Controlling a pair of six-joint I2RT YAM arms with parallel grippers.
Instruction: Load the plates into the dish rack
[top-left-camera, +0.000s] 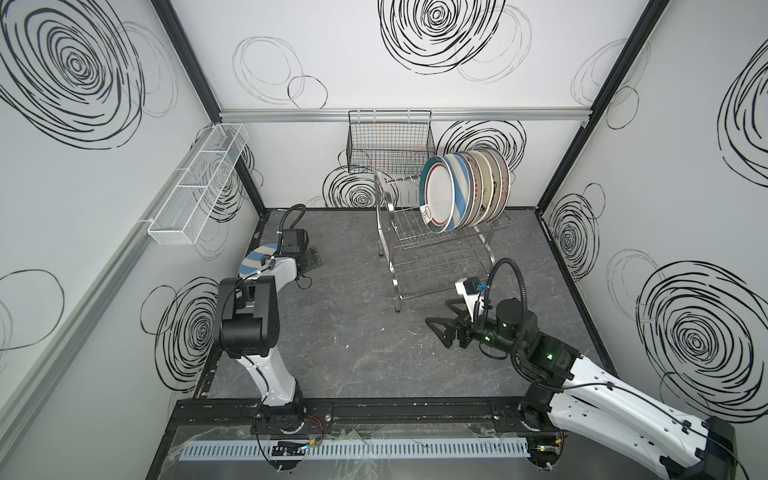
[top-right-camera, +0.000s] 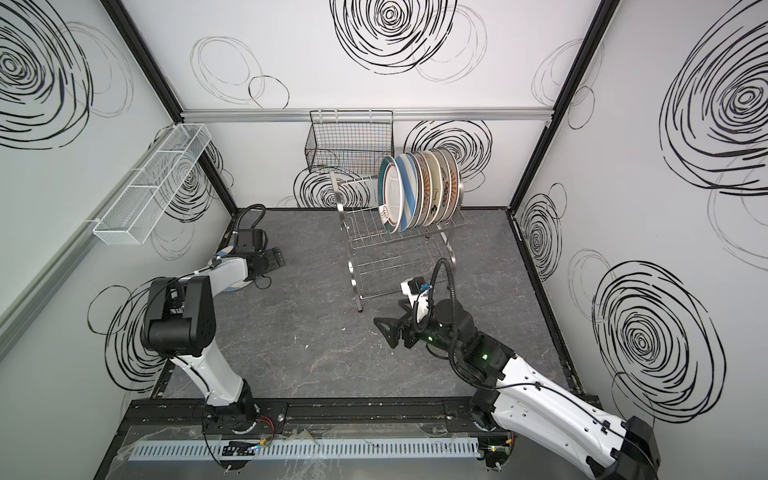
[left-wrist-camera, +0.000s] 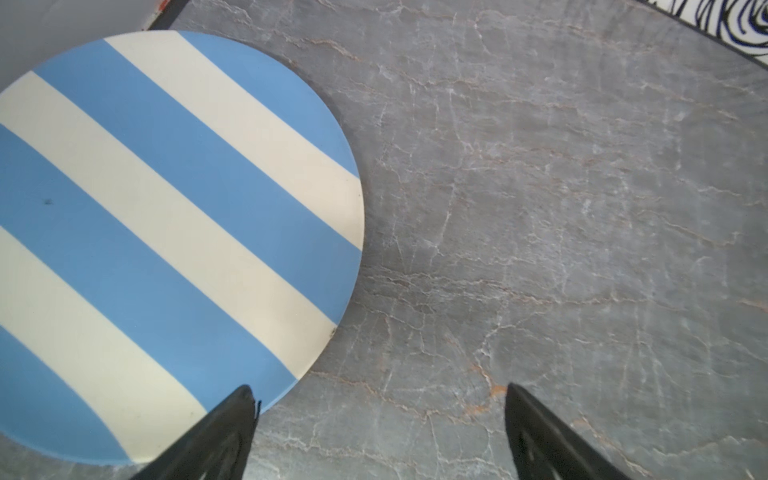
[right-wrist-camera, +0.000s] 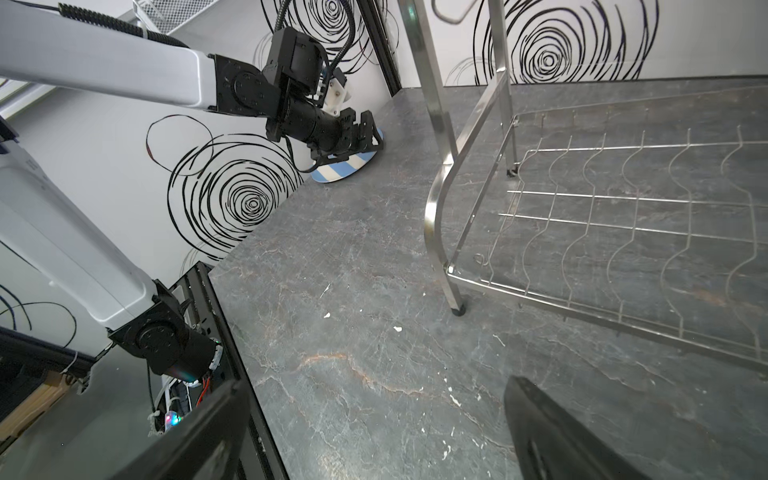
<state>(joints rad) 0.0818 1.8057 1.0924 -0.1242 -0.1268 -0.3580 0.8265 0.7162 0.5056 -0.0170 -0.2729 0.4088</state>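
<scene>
Presently, seven or so racked plates (top-left-camera: 465, 189) stand on edge in the upper tier of the dish rack (top-left-camera: 395, 286), packed toward its right end. Each rim sits between upright wires, so the plates lean lightly on one another and cannot roll. The slots toward the rack's left end are free, and the lower tier is bare.

One striped plate (left-wrist-camera: 166, 232) is not yet loaded. It lies flat on the surface (left-wrist-camera: 540, 208), well to the left of the rack, by the side wall. Lying flat, it likely offers only its rim to pinch.

Left arm: reached out away from the rack, wrist pitched down over the plate's edge. The left fingers (left-wrist-camera: 224, 432) are spread, one over the striped face and the other over bare surface beyond the rim. This reads as lining up a rim grasp. Neither finger touches the plate.

Right arm: folded back on itself, elbow out to the right, wrist about level, just in front of the rack's near-left leg. The right fingers (right-wrist-camera: 552, 428) are spread wide and hold nothing. They are probably waiting there, clear of the free slots.
</scene>
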